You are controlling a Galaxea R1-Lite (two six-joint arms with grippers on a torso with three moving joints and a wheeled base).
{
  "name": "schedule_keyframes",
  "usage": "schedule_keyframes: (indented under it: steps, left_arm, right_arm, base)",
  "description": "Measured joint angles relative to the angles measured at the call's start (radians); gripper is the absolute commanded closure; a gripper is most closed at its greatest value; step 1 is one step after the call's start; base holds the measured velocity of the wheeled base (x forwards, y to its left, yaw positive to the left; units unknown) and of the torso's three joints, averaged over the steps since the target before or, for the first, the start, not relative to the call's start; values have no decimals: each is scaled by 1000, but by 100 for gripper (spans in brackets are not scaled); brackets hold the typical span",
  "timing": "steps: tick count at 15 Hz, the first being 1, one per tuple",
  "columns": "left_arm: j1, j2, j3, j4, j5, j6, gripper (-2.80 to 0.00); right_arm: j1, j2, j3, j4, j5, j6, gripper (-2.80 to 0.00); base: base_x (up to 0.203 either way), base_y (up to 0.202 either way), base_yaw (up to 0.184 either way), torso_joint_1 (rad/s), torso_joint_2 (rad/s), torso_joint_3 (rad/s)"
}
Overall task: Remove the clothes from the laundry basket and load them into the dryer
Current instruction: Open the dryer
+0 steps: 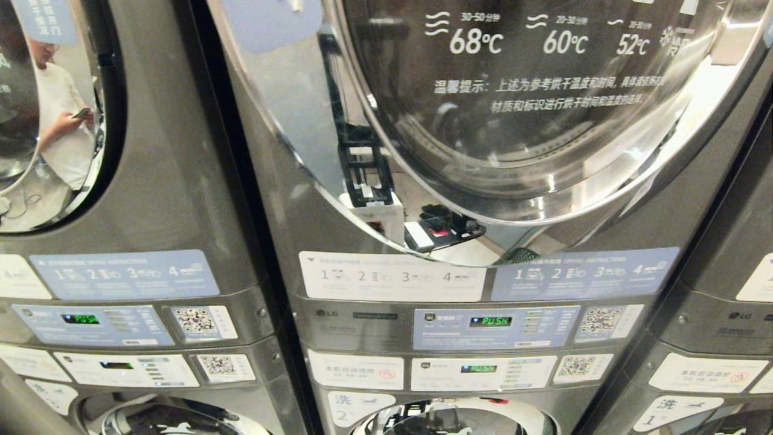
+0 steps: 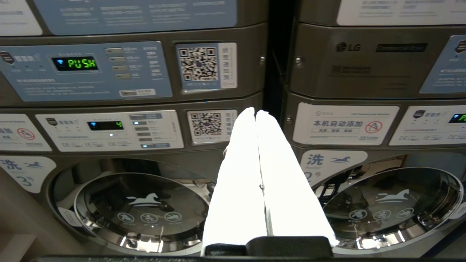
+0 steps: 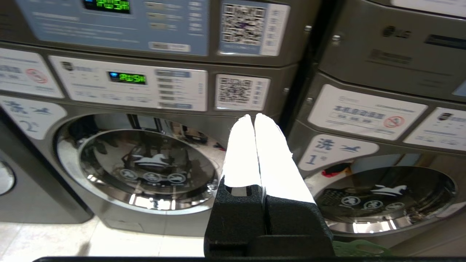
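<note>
Overhead, dryer door point(image 1: 531, 109) cropped, basket unseen

Each claw point(image 2: 256, 112) point(image 3: 253, 116) has two tapering white fingers on a black base

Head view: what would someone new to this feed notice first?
The big round dryer door, shut, fills the upper middle, printed with 68, 60 and 52 degree marks. Below it a green PUSH display glows on the control panel. In the wrist views, the left gripper and right gripper are shut and empty before the lower washers.
</note>
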Motion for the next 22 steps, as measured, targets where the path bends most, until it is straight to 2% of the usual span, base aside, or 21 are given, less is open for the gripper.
schedule_keyframes:
  steps: [22]
  left_arm:
    - [0, 0, 0, 0, 1, -2, 0]
  right_arm:
    - [0, 0, -1, 1, -1, -1, 0]
  base:
    - [0, -193, 2, 2, 2, 2]
